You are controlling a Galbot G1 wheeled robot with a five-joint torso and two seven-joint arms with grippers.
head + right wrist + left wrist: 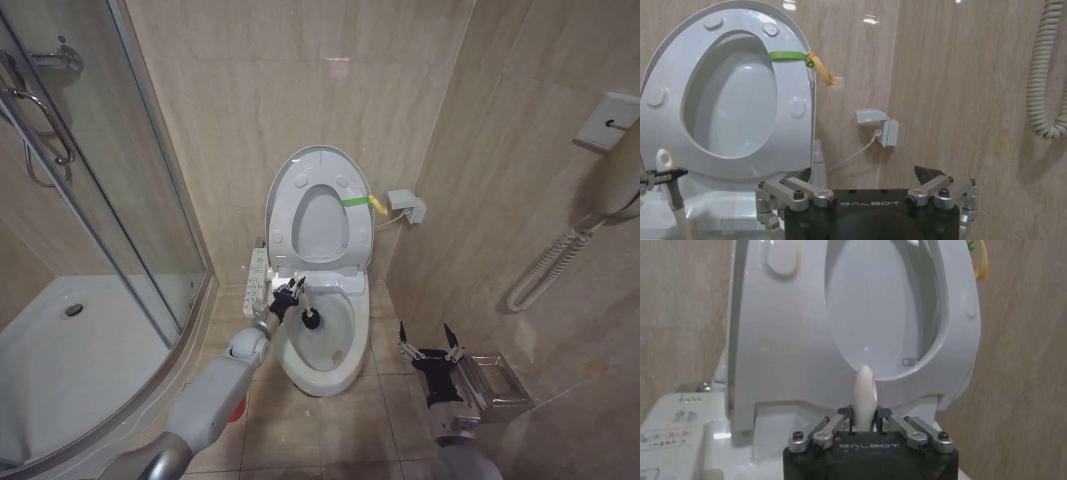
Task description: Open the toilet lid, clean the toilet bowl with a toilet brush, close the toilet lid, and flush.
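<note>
The toilet lid (318,205) stands raised against the tiled back wall, with the ring-shaped seat (320,225) folded up against it, and a green-and-yellow tab (362,201) sticks out from the lid's edge on the robot's right. Below it the toilet bowl (330,370) lies open, its long button panel (256,282) running along the side nearest the glass shower enclosure (100,230). The left gripper (287,297) reaches over the rear rim of the bowl on the robot's left, its fingers clamped on the pale handle of the toilet brush (310,320), whose dark head hangs down inside the bowl. In the left wrist view that handle (865,395) rises between the closed fingers of the left gripper (865,422), with the upright lid (773,330) and seat (907,315) just behind it. The right gripper (428,345) hovers over the floor tiles beside the bowl on the robot's right, well apart from it, with its fingers spread and holding nothing; a metal rack (495,380) is mounted low on the wall just beside it. The right wrist view looks past the right gripper (870,192) at the raised lid (790,100), the tab (803,59), a small white wall box with a cable (879,127), and the coiled cord (1047,70) of a wall handset.
</note>
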